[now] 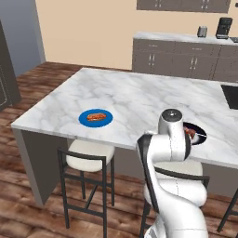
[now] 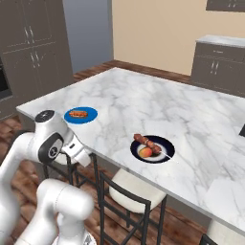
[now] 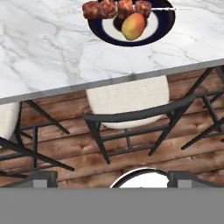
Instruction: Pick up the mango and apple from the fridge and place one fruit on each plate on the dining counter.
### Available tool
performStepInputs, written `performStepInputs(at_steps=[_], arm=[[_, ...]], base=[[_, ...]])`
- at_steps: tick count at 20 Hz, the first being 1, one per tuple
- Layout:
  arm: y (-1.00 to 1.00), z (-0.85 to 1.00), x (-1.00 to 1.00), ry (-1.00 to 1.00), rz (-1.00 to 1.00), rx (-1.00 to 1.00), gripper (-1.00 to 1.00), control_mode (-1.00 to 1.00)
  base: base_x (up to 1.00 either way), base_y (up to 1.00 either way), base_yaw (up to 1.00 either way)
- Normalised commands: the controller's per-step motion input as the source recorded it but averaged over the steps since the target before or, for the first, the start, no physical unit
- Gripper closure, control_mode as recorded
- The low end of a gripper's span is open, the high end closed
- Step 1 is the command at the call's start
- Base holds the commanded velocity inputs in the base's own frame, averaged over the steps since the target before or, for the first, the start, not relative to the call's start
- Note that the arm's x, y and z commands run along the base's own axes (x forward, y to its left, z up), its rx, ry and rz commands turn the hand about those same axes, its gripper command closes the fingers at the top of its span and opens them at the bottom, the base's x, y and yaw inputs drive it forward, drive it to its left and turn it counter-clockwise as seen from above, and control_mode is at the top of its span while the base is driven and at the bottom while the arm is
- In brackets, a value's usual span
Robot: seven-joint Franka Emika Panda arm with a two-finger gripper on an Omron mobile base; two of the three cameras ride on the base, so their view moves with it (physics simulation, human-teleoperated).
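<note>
The mango (image 3: 133,25) lies on the dark, pale-centred plate (image 3: 162,31) beside a skewer of brown meat pieces (image 3: 116,8), near the front edge of the dining counter (image 3: 43,48). The mango (image 2: 145,152) and dark plate (image 2: 165,146) also appear in the right base view; my arm half covers that plate (image 1: 199,135) in the left base view. The blue plate (image 1: 83,119) (image 2: 92,115) carries an orange-red food item. My gripper (image 3: 113,178) hangs open and empty in front of the counter, above the stools. The apple and the fridge are out of view.
White-cushioned black stools (image 1: 88,155) (image 3: 127,98) stand under the counter's front edge. A black cooktop is cut into the counter's right end. Behind is a wall counter with grey cabinets (image 1: 186,58), a coffee machine (image 1: 224,28) and a toaster (image 1: 202,31).
</note>
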Motion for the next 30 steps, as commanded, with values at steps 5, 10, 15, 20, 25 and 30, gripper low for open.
performStepInputs(at_steps=[5, 10, 15, 20, 25, 30], arm=[[0.21, -0.36, 0.07, 0.03, 0.07, -0.14, -1.0, -1.0], [0.0, -0.4, 0.23, 0.06, 0.14, -0.02, -1.0, -1.0], [-0.12, -0.07, 0.22, 0.06, 0.22, 0.01, -1.0, -1.0], [-0.18, 0.0, 0.0, 0.0, 0.34, 0.01, -1.0, -1.0], [-0.31, 0.0, -0.07, -0.06, 0.26, 0.05, -1.0, -1.0], [-0.21, 0.0, 0.0, 0.0, 0.12, 0.04, -1.0, -1.0]], base=[[0.0, 0.0, 0.0], [0.0, 0.0, 0.0], [0.0, 0.0, 0.0], [0.0, 0.0, 0.0], [0.0, 0.0, 0.0], [0.0, 0.0, 0.0]])
